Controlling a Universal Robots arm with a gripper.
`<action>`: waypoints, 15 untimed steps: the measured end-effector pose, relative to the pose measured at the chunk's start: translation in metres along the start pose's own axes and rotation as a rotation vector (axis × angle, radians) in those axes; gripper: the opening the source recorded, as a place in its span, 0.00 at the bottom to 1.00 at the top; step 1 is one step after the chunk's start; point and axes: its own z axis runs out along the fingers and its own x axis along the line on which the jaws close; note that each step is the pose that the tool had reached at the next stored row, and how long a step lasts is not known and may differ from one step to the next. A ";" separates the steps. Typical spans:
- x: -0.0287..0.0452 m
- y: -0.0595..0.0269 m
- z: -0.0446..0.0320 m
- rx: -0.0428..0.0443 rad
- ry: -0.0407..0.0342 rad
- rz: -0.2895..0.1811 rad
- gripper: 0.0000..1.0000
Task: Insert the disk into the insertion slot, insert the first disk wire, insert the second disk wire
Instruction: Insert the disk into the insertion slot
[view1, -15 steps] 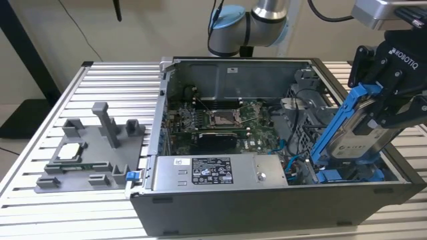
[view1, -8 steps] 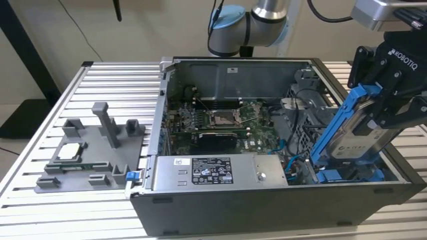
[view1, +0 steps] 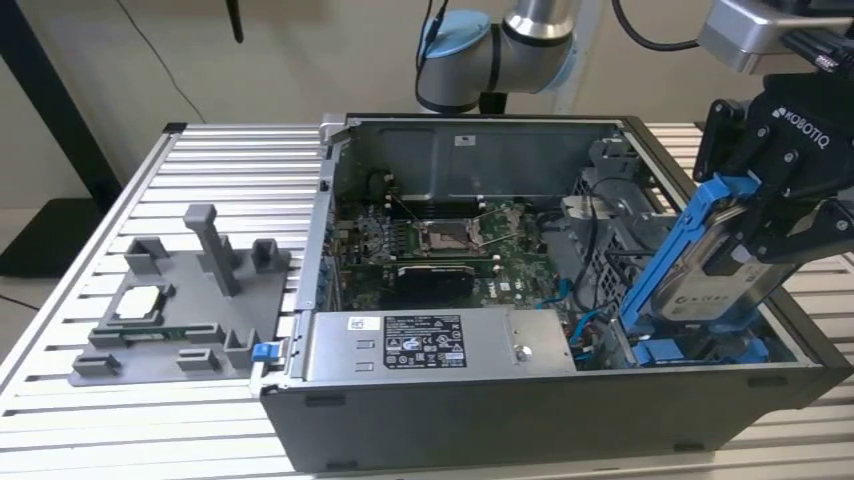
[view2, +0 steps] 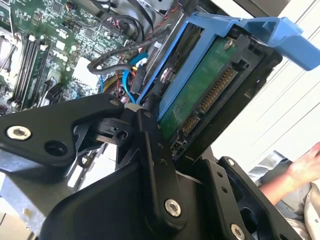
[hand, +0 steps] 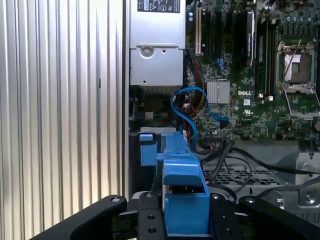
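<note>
My gripper (view1: 763, 228) is shut on the disk (view1: 707, 275), a silver drive with a white label in a blue carrier frame. The disk stands tilted at the exterior view's right. Its lower end is down at the insertion slot (view1: 681, 350), a grey bay with blue tabs in the case's front corner, and its upper end leans outward over the case wall. In the second wrist view the disk (view2: 200, 95) shows its green circuit board and connector between the black fingers (view2: 150, 135). The first wrist view looks along the blue carrier (hand: 182, 195) toward the slot (hand: 147, 150). Blue wires (hand: 192, 107) curl loose beside it.
The open computer case (view1: 534, 420) lies on a slatted aluminium table (view1: 94, 250). A grey labelled power-supply box (view1: 434, 345) sits beside the bay, with the motherboard (view1: 441, 240) behind it. A grey fixture plate (view1: 174, 310) lies at the exterior view's left. A person's hand (view2: 305, 165) is beyond the case.
</note>
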 end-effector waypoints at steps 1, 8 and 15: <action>0.0000 -0.0002 0.0007 0.0003 -0.0003 0.000 0.00; 0.0002 -0.0033 0.0055 0.0023 -0.0026 0.000 0.00; 0.0005 -0.0052 0.0153 0.0031 -0.0031 0.000 0.00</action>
